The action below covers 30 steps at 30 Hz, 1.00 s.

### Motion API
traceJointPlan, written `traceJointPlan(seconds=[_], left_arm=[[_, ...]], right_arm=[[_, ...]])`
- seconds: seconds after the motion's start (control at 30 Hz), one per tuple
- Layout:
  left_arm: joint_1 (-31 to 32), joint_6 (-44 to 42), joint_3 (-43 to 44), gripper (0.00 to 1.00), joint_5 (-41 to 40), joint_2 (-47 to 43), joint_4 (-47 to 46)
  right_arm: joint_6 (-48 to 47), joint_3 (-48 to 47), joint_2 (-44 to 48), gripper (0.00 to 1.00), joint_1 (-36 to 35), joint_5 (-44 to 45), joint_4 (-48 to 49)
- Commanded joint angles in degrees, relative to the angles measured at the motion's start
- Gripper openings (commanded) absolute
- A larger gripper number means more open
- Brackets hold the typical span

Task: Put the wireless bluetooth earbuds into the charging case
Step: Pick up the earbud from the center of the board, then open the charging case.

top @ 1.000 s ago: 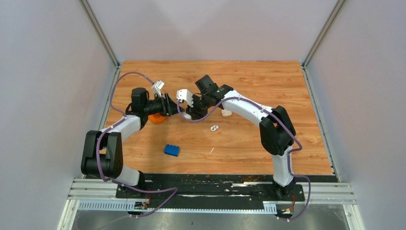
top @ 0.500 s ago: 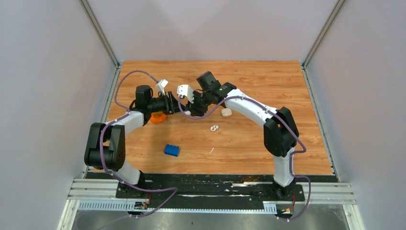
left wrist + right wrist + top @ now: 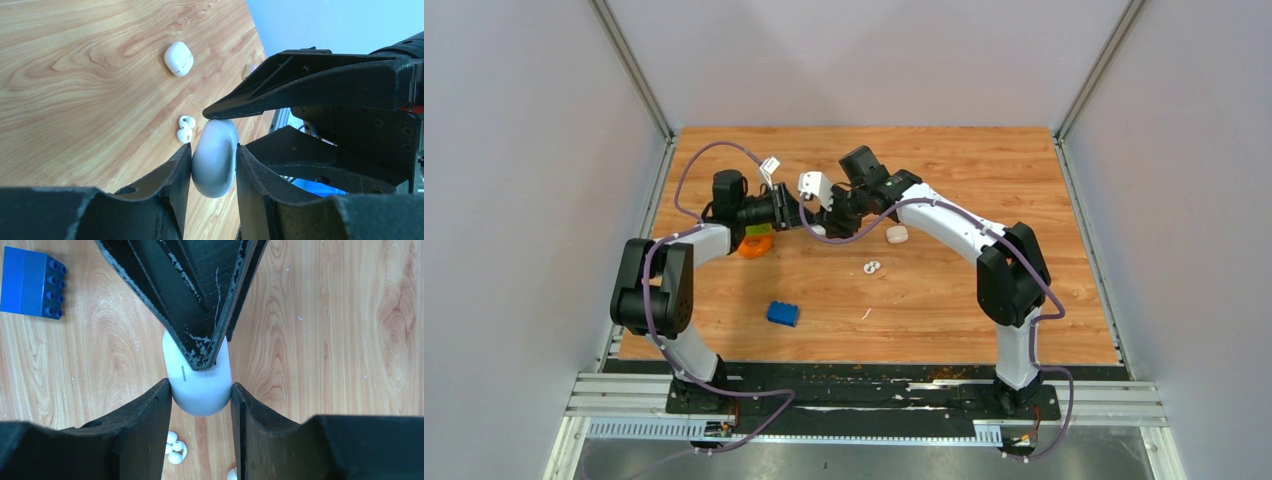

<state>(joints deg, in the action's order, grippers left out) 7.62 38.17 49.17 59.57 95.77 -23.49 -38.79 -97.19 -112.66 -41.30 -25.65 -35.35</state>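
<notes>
A white rounded charging case [image 3: 214, 165] hangs above the table, gripped by both grippers at once. My left gripper [image 3: 212, 147] is shut on its sides. My right gripper [image 3: 200, 384] is shut on the same case [image 3: 200, 397] from the other direction. In the top view the two grippers meet at mid table, left [image 3: 802, 213] and right [image 3: 824, 220]. Tiny white earbuds [image 3: 872, 267] lie together on the wood below; they also show in the left wrist view [image 3: 185, 129] and the right wrist view [image 3: 175, 445]. Whether the case's lid is open is hidden.
A second white rounded case-like object [image 3: 896, 234] lies right of the grippers, also in the left wrist view [image 3: 178, 58]. An orange ring [image 3: 755, 246] lies under the left arm. A blue toy brick [image 3: 783, 314] sits nearer the front, also in the right wrist view [image 3: 32, 284].
My left gripper has moved right and back, off the orange ring, and closed up against my right gripper. My right gripper has risen slightly. The earbuds and brick have not moved.
</notes>
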Motion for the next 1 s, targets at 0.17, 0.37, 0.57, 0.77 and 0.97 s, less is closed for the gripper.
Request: traceJointPlan(seconds=[0.17, 0.37, 0.57, 0.77, 0.97], left_arm=[[1.72, -2.82, 6.41, 0.52, 6.03, 3.01, 8.22], [2.06, -1.9, 7.27, 0.48, 7.37, 3.76, 7.58], [2.23, -1.7, 7.75, 0.42, 8.17, 4.39, 7.99], [2.4, 0.09, 7.46, 0.19, 8.9, 4.16, 4.36], [2.4, 1.88, 6.62, 0.15, 9.15, 2.56, -0.62]], right_arm=[[1.24, -1.81, 2.74, 0.33, -0.25, 1.24, 5.09], [0.86, -1.73, 2.6, 0.33, -0.23, 2.93, 5.64], [1.13, -1.37, 2.62, 0.35, -0.2, 3.48, 6.09], [-1.83, -0.82, 3.44, 0.64, -0.13, 0.33, 3.02], [-2.25, 3.4, 9.71, 0.9, 4.07, -9.66, -3.65]])
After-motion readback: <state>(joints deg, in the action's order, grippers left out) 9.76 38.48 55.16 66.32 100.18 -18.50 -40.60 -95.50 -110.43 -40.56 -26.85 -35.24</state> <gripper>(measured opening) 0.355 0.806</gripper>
